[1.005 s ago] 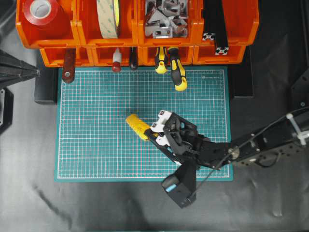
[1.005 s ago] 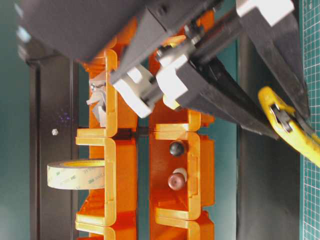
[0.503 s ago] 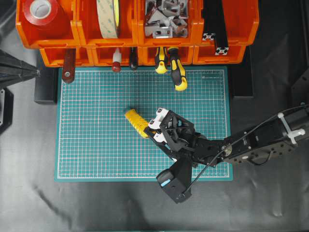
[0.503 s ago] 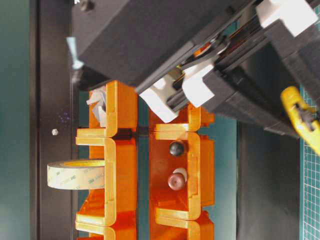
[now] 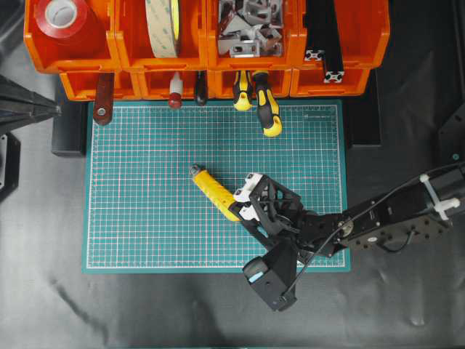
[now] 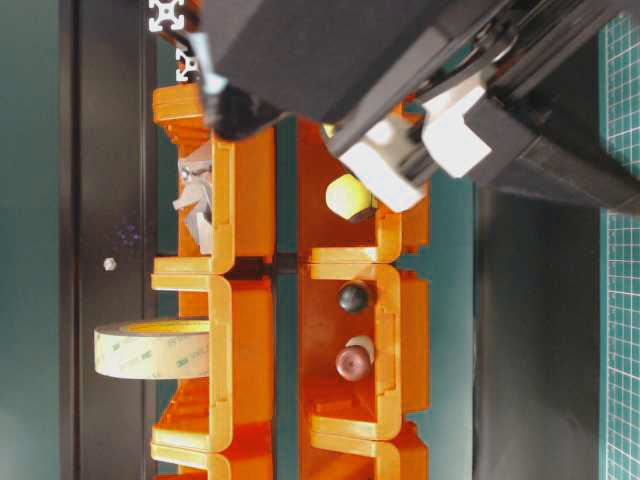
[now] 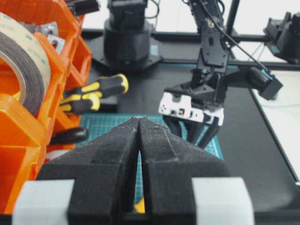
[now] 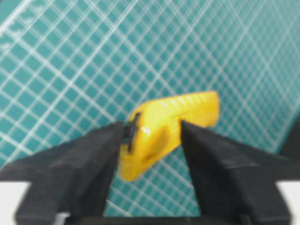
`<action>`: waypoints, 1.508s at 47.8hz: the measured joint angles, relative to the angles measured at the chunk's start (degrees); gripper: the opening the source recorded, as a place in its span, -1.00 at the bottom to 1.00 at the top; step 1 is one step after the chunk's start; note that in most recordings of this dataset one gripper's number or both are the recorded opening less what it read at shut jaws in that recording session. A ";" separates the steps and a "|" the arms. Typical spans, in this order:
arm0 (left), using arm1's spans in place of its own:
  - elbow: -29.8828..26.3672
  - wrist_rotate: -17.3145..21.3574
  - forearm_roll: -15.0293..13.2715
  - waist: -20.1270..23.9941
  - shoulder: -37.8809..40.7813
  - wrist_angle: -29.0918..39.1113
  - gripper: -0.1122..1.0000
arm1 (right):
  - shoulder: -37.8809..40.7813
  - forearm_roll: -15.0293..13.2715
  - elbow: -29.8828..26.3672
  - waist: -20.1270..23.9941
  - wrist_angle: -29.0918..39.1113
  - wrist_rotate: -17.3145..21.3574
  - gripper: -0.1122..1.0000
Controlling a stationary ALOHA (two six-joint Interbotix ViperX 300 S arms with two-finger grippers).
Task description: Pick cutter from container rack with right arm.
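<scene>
- We found the cutter (image 5: 215, 193) lying on the green cutting mat (image 5: 145, 203), out of the container rack (image 5: 211, 73), its dark tip pointing up and to the left in the overhead view.
- The right gripper (image 5: 241, 206) sat low over the cutter's rear end, and its white-fitted fingers (image 5: 251, 179) straddled the yellow body.
- In the right wrist view the cutter (image 8: 166, 129) lay between the two black fingers (image 8: 79, 159); the left one looked to be touching its slider edge and the right one stood just beside its body. We could not tell whether the jaws still pinched it or had let go.
- The left gripper (image 7: 139, 123) was clenched with nothing in it, its pads (image 7: 112, 154) meeting at the tip, parked well apart from the cutter at the left edge of the overhead view.
- The rack stood along the mat's far edge, holding a roll of tape (image 5: 161, 25), a red tape roll (image 5: 62, 16) and metal brackets (image 5: 247, 25) in its upper bins.
- Two yellow-and-black screwdrivers (image 5: 265, 109) stuck out of a lower bin over the mat.
</scene>
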 measured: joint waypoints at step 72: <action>1.14 0.00 0.00 -2.81 -0.88 3.69 -0.80 | -62.05 11.34 23.64 -3.52 -2.72 35.60 0.58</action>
